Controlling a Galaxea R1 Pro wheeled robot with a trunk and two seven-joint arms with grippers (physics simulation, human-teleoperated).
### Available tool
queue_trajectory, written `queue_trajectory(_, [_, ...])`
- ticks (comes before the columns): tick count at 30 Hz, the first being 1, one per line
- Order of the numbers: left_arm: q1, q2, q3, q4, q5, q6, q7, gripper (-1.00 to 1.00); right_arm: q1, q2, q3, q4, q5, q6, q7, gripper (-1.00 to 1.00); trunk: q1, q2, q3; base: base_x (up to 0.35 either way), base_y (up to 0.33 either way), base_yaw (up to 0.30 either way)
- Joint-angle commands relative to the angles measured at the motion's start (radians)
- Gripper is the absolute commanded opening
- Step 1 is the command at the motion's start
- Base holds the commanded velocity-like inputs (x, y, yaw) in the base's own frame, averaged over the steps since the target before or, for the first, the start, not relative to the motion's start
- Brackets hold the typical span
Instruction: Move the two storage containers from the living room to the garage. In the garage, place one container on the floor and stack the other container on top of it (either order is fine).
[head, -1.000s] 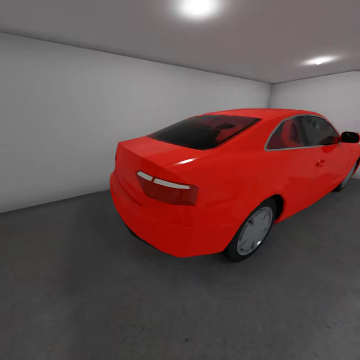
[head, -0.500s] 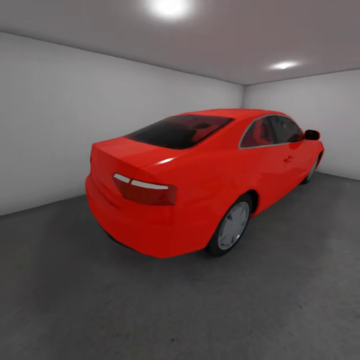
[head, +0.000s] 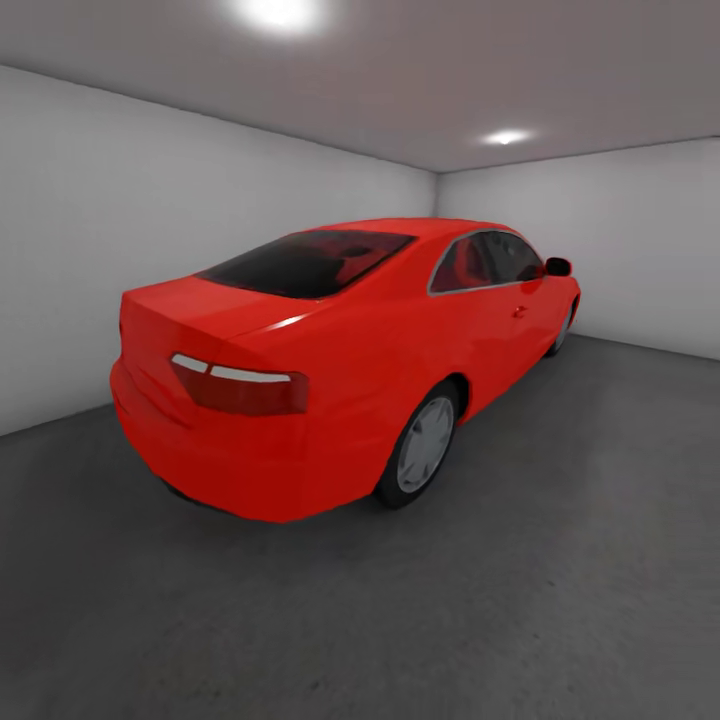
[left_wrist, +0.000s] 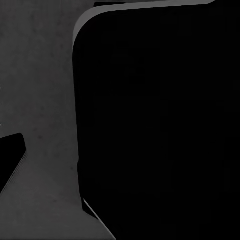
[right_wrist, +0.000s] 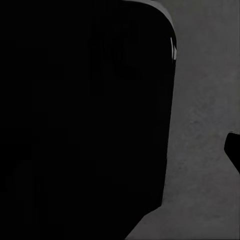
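Near field, head view: dark grey rough floor (head: 520, 600) runs from the bottom edge out to the walls. This is the garage, white-grey walls (head: 150, 220) on the left and far right.

Mid field: red car (head: 330, 350) parked on the floor, rear end nearest and toward the left, nose pointing to the far right corner. Tail light (head: 240, 385) faces the camera, dark rear window (head: 305, 262) above it, rear wheel (head: 422, 445) on the side facing us, side mirror (head: 558, 266) further along.

Far: the two walls meet at a corner behind the car's front. Grey ceiling with two lights, a bright one (head: 275, 12) near the top left and a smaller one (head: 507, 137) further back.

Left wrist view: a big black rounded shape (left_wrist: 160, 120) sits very close to the camera, too dark to identify. Grey floor (left_wrist: 40, 100) beside it, and a small black corner (left_wrist: 10, 152) at the picture edge. Cannot tell whether the left gripper is clenched or released.

Right wrist view: same thing, large black rounded mass (right_wrist: 80, 120) close up, floor (right_wrist: 205, 100) beside it, a black bit (right_wrist: 234, 150) at the edge. Right gripper state: cannot tell. Where the containers sit relative to either gripper cannot be told.
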Motion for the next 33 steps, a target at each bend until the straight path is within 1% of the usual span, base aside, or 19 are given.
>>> queue_trajectory(1, [0.0,0.0,0.0,0.0,0.0,-0.002,0.0,1.0,-0.001,0.0,0.0,0.001,0.001,-0.003,0.0,1.0,0.0,0.0,-0.001,0.0,0.0,-0.286])
queue_trajectory(33, [0.0,0.0,0.0,0.0,0.0,-0.002,0.0,1.0,-0.001,0.0,0.0,0.001,0.001,-0.004,0.0,1.0,0.0,0.0,0.012,0.0,0.0,-0.27])
